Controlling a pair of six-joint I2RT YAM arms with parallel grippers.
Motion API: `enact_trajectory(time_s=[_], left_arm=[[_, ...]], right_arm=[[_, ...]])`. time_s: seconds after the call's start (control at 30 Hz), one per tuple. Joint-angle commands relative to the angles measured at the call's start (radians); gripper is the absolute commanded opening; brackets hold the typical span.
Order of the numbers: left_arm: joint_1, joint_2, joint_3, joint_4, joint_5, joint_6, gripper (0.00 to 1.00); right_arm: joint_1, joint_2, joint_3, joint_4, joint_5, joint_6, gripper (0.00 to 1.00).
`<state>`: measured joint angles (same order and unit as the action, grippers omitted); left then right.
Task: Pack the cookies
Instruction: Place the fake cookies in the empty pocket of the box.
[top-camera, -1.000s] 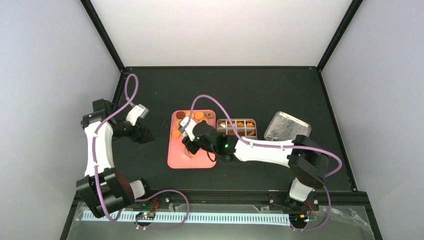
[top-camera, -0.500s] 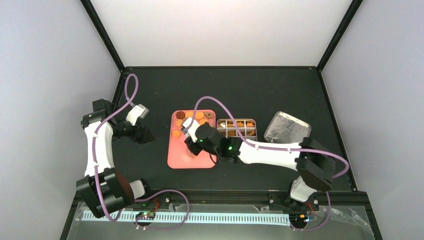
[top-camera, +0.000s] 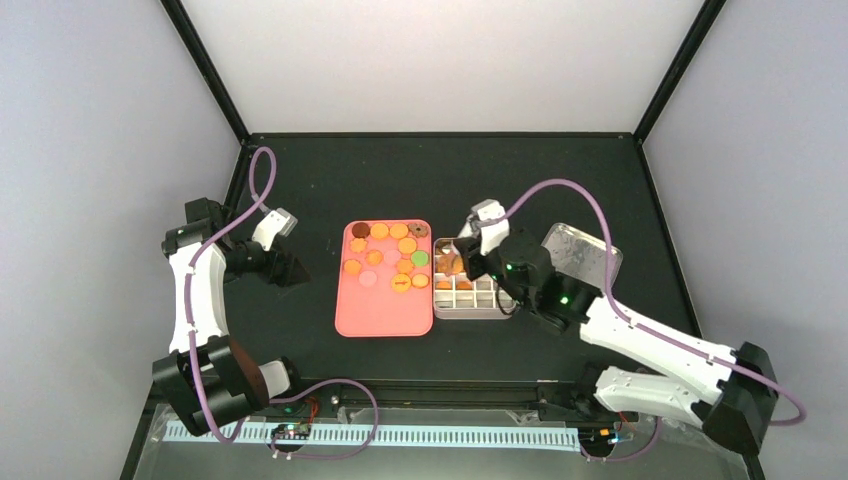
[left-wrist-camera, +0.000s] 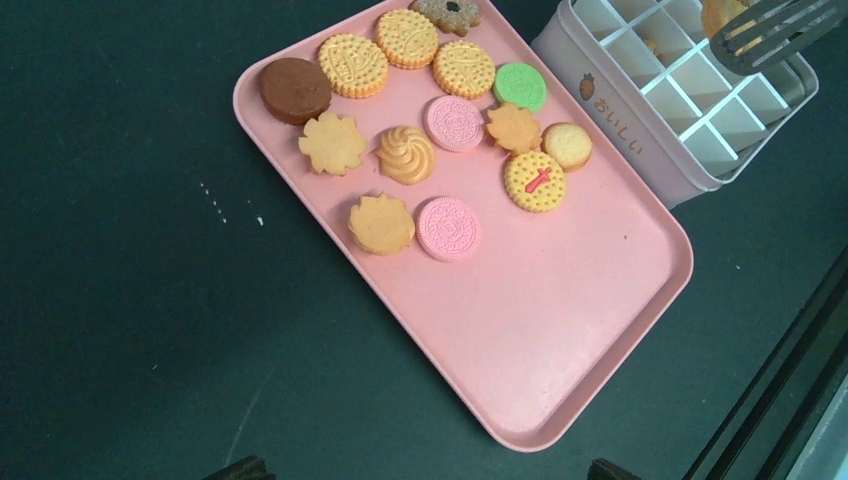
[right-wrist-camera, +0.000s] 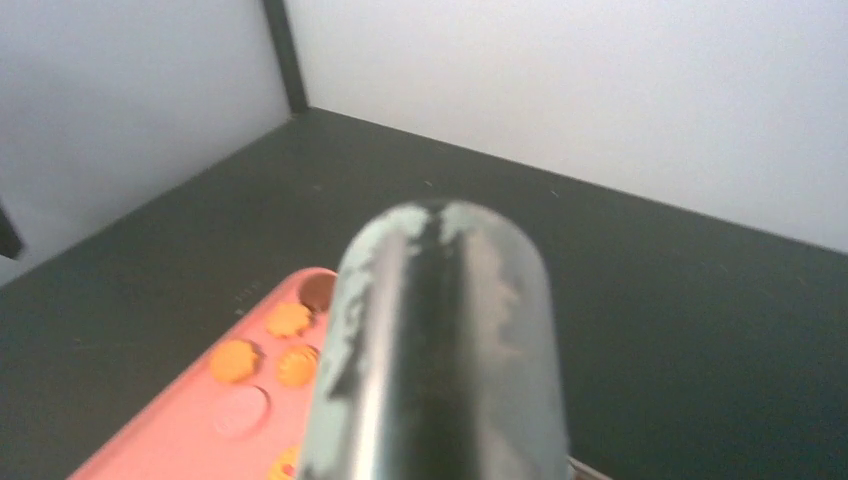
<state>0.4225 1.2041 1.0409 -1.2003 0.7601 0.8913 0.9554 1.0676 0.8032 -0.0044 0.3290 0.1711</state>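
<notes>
Metal tongs (left-wrist-camera: 775, 28) in the right gripper (top-camera: 482, 245) just swung off the pink tray (left-wrist-camera: 560, 330) to over the divided box (left-wrist-camera: 640, 120), upper right, closed narrow on an orange cookie (left-wrist-camera: 722, 14), so a drop-in looks next. Other cookies (left-wrist-camera: 455, 125) lie flat on the tray's upper-left end; round, no real long axis.

The pink tray (left-wrist-camera: 560, 330) looks like smooth, satin plastic. The cookies (left-wrist-camera: 455, 123) are matt, with embossed faces. The tongs (right-wrist-camera: 440, 340) are scuffed, shiny metal; the tabletop (left-wrist-camera: 120, 250) is matt black.
</notes>
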Motion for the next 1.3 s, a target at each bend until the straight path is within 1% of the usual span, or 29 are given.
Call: enact_trajectory(time_s=[0.0, 0.17, 0.5, 0.67, 0.87, 1.27], left_arm=[[0.007, 0.003, 0.031, -0.015, 0.034, 0.02, 0.84], [0.007, 0.012, 0.039, -0.019, 0.043, 0.021, 0.84], [0.007, 0.007, 0.045, -0.032, 0.042, 0.027, 0.84], [0.008, 0.008, 0.041, -0.036, 0.04, 0.034, 0.84], [0.007, 0.009, 0.033, -0.035, 0.042, 0.035, 0.84], [0.007, 0.008, 0.028, -0.041, 0.04, 0.043, 0.84]], right_arm=[[-0.045, -0.114, -0.081, -0.072, 0.077, 0.038, 0.21], [-0.058, -0.189, -0.128, -0.102, 0.108, 0.051, 0.22], [-0.08, -0.147, -0.136, -0.083, 0.104, 0.05, 0.23], [-0.08, -0.149, -0.156, -0.079, 0.108, 0.056, 0.28], [-0.081, -0.149, -0.155, -0.084, 0.098, 0.059, 0.4], [-0.08, -0.186, -0.11, -0.116, 0.095, 0.033, 0.41]])
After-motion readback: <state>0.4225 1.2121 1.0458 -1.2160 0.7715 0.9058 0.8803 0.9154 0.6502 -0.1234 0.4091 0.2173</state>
